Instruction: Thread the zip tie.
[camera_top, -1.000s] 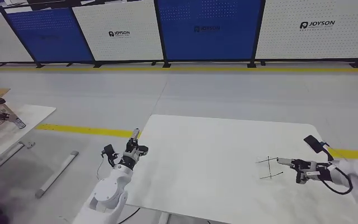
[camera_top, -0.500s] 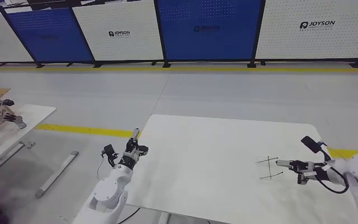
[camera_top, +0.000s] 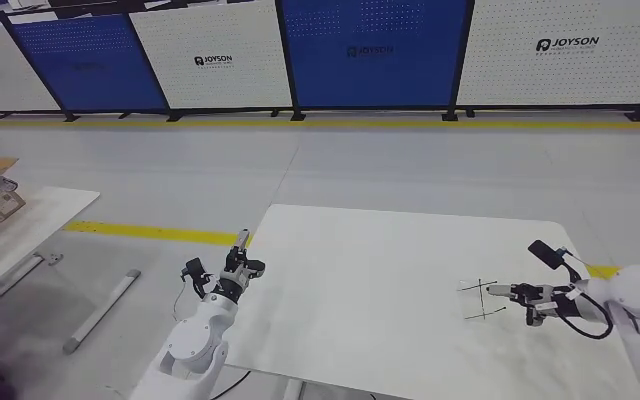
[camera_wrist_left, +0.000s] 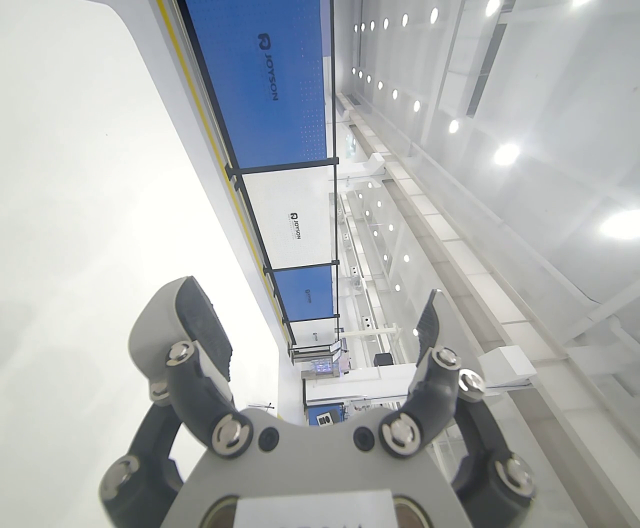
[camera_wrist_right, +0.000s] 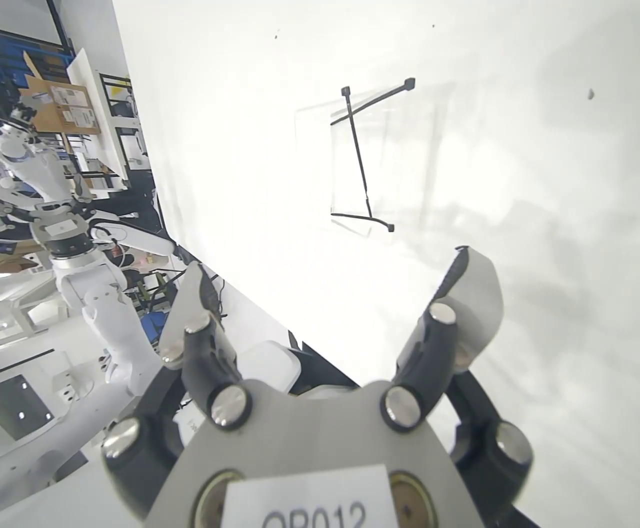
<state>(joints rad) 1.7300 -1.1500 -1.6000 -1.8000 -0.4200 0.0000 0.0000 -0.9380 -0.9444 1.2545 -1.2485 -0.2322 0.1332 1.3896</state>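
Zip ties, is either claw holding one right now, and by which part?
Neither. The left claw and right claw are open and empty; the zip ties lie loose on the table.

zip ties (camera_top: 481, 300) tiny (top), R arm (camera_top: 618, 292) cropped

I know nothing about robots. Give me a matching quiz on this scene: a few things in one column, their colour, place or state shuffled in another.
Things:
1. left gripper
2. right gripper
3. zip ties
4. floor line

Descriptions:
A. black, lying crossed on the table
B. yellow, beyond the table
C. open and empty, at the table's left edge, far from the zip ties
D. open and empty, close by the zip ties

Pairs: 1-C, 2-D, 3-A, 4-B
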